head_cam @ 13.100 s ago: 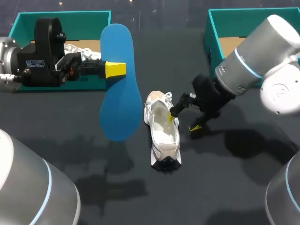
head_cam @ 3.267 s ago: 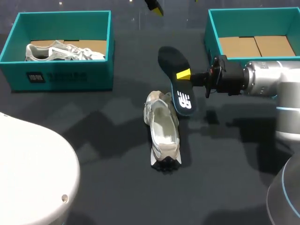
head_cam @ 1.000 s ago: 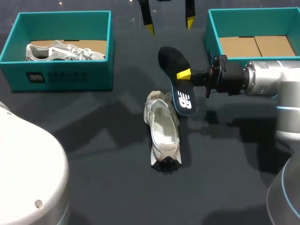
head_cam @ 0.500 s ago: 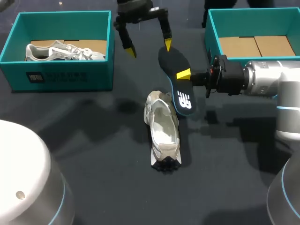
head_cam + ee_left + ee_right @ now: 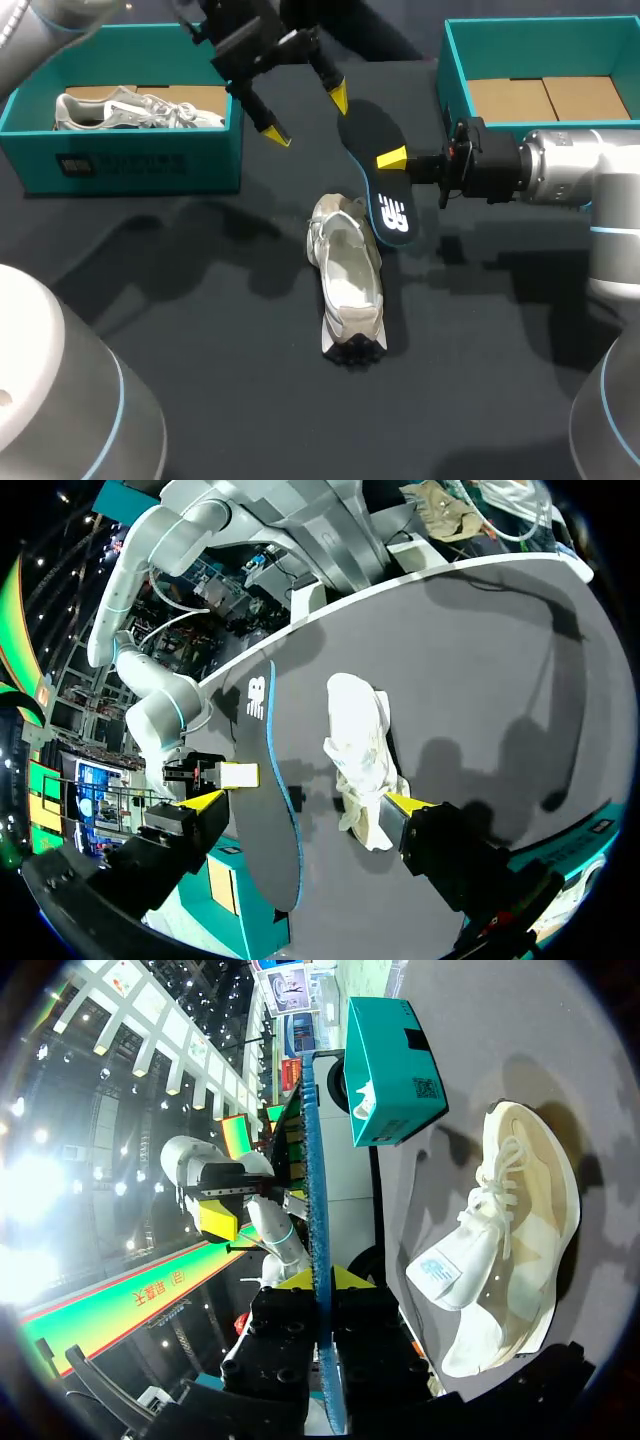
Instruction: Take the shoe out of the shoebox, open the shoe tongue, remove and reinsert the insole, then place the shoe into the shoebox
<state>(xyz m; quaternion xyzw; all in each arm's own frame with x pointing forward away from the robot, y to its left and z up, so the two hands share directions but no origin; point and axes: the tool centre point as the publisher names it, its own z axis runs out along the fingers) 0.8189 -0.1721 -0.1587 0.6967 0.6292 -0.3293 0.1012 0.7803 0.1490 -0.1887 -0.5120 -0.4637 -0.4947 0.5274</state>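
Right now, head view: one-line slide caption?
Right gripper holds the insole beside the white shoe; open left gripper hovers near its far end.

Left arm's black, yellow-tipped gripper (image 5: 307, 117) hangs tilted, jaws apart; right gripper (image 5: 392, 160) lies level, clamping the dark foam insole (image 5: 362, 130).

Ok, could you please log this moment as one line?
step: insole out | right gripper: shut on insole, beside shoe | left gripper: open, near insole's end | shoe: on table
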